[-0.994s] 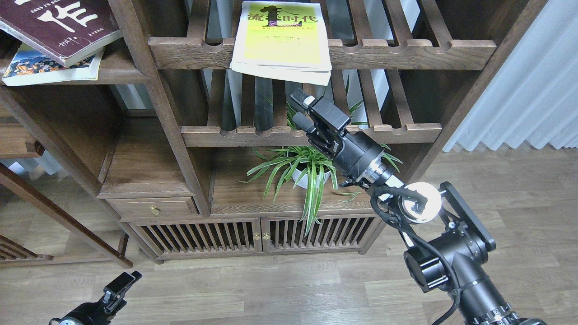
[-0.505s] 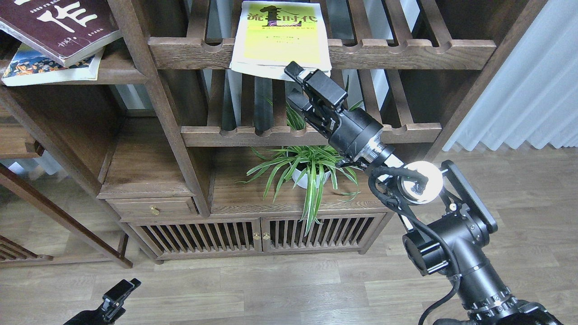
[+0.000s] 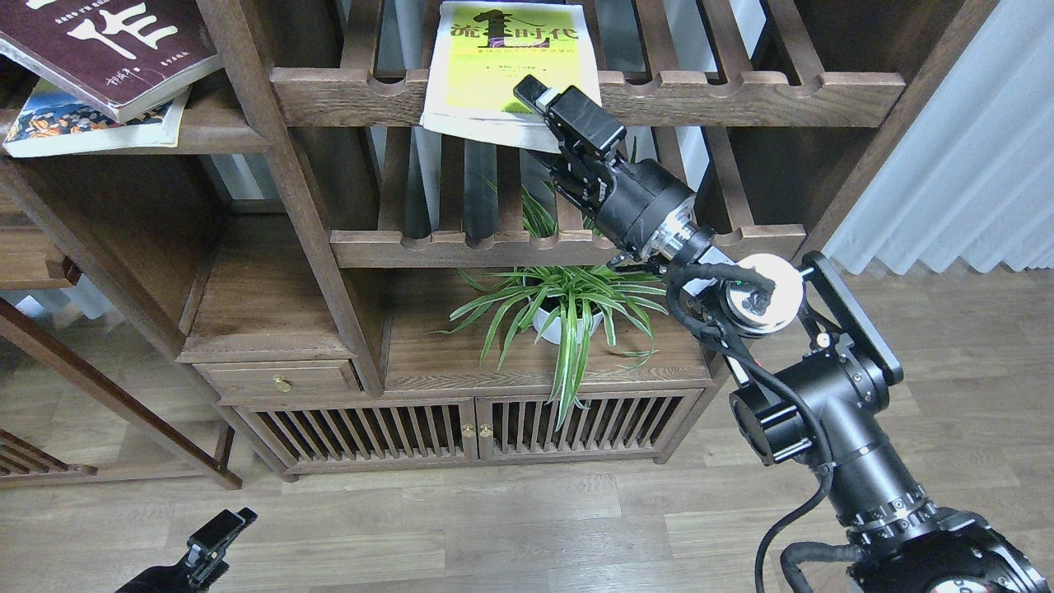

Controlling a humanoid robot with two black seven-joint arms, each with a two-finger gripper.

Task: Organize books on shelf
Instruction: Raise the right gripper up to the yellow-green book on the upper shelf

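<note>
The yellow-green book (image 3: 510, 66) lies flat on the upper slatted rack (image 3: 741, 91), its front edge hanging over the rail. My right gripper (image 3: 539, 123) is open at the book's lower right corner. One finger lies over the cover and the other is below the edge. The maroon book (image 3: 107, 49) lies on the smaller blue-illustrated book (image 3: 82, 123) on the solid dark-brown shelf (image 3: 218, 128) at the upper left. My left gripper (image 3: 218, 531) hangs low at the bottom left, small and dark.
A second slatted rack (image 3: 741, 239) sits below the first. A potted spider plant (image 3: 564, 321) stands on the cabinet top (image 3: 428, 362) under my right arm. A thick upright post (image 3: 288, 189) separates the two bays. A white curtain (image 3: 972, 165) hangs at the right.
My right gripper has risen from below the upper rack to the yellow-green book's front edge, and its jaws now straddle that edge. The left gripper has sunk slightly. The books have not moved.
</note>
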